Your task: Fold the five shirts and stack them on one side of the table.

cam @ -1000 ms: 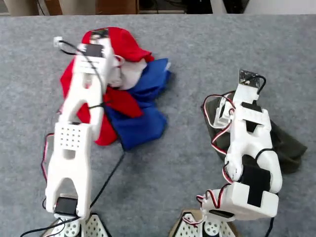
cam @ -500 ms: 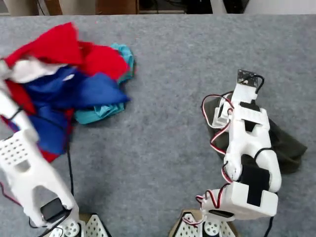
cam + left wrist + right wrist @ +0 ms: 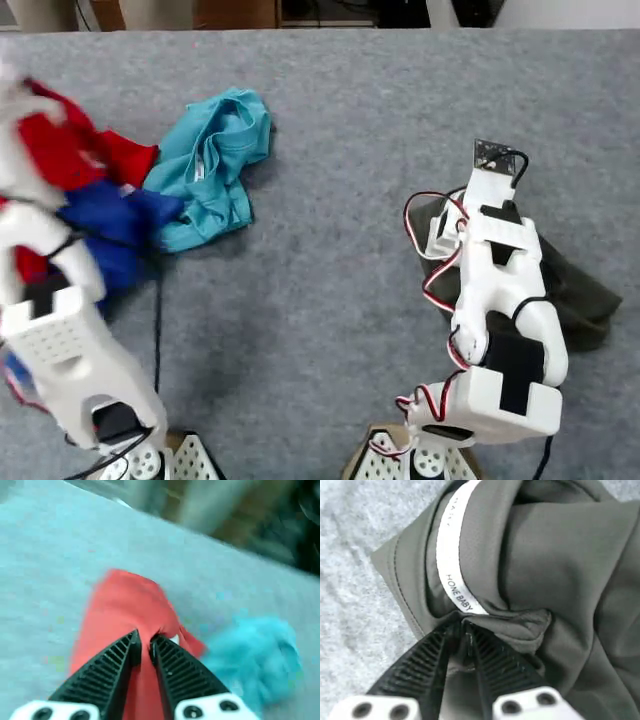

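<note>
Left wrist view: my left gripper [image 3: 142, 642] is pinched on the red shirt [image 3: 120, 605], near the teal shirt [image 3: 255, 655]. My right gripper [image 3: 462, 627] clamps the olive shirt [image 3: 560, 555] at its collar, on the table [image 3: 350, 200]. I judge the cloth light and limp (it will bunch); collars or hems hold best.

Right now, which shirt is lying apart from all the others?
The dark green shirt, pinched in the right claw. The red shirt, blue shirt and teal shirt huddle together across the table.
</note>
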Controlling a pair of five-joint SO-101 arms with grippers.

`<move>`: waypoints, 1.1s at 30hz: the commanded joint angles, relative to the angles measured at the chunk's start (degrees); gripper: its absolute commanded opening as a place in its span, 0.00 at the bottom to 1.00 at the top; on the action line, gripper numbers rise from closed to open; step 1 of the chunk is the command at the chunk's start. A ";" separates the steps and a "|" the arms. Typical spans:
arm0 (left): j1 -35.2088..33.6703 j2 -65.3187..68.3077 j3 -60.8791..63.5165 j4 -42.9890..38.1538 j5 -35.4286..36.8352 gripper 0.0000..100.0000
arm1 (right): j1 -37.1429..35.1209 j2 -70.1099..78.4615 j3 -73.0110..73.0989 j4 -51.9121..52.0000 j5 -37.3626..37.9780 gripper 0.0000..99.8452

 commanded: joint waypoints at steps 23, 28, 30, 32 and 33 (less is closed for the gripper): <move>16.35 33.89 20.57 -10.20 9.67 0.02 | -1.54 0.48 -0.84 -0.44 0.53 0.00; 6.68 33.27 13.71 -5.98 9.67 0.02 | -1.54 0.48 -0.84 -0.44 0.53 0.00; 1.49 33.27 8.00 -3.08 8.53 0.02 | -1.54 0.48 -0.84 -0.44 0.53 0.00; -3.25 33.27 1.85 -0.70 6.51 0.02 | -1.54 0.48 -0.84 -0.44 0.53 0.00; -5.54 33.27 -1.32 0.09 5.89 0.02 | -1.54 0.48 -0.84 -0.44 0.53 0.00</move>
